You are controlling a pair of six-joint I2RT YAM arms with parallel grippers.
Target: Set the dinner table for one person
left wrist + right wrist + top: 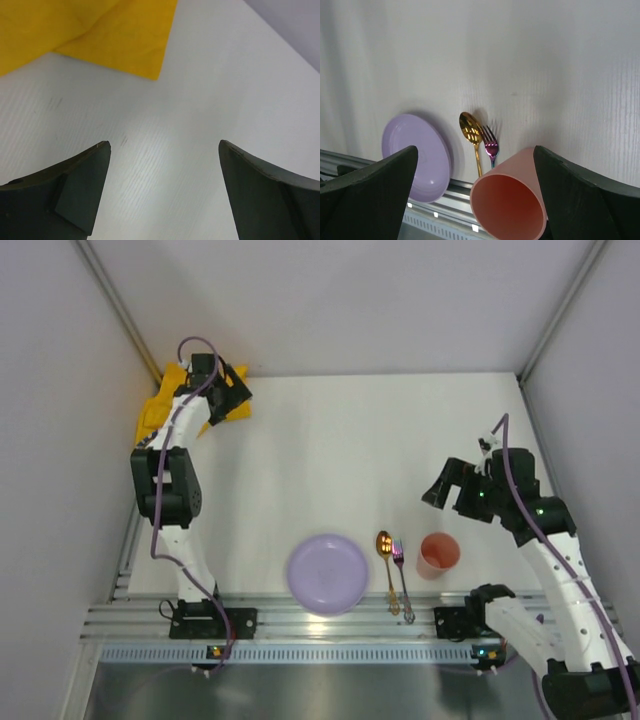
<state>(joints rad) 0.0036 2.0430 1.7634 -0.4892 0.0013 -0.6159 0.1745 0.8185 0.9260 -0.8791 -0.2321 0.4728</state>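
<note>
Lilac plate [327,573], gold spoon [385,545], fork [401,575] and pink cup [438,554] are set in a row at the white worktop's [330,450] near edge. The yellow cloth [160,412] lies bunched in the far-left corner, judged not yet placed. Left fingers [75,185] are spread wide near it, empty. Right fingers [370,185] are wide near the cup, empty.

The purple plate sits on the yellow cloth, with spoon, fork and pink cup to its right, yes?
No: the purple plate sits on the bare table; the yellow cloth lies in the far left corner, as the top view shows. The spoon, fork and pink cup are to its right.
</note>
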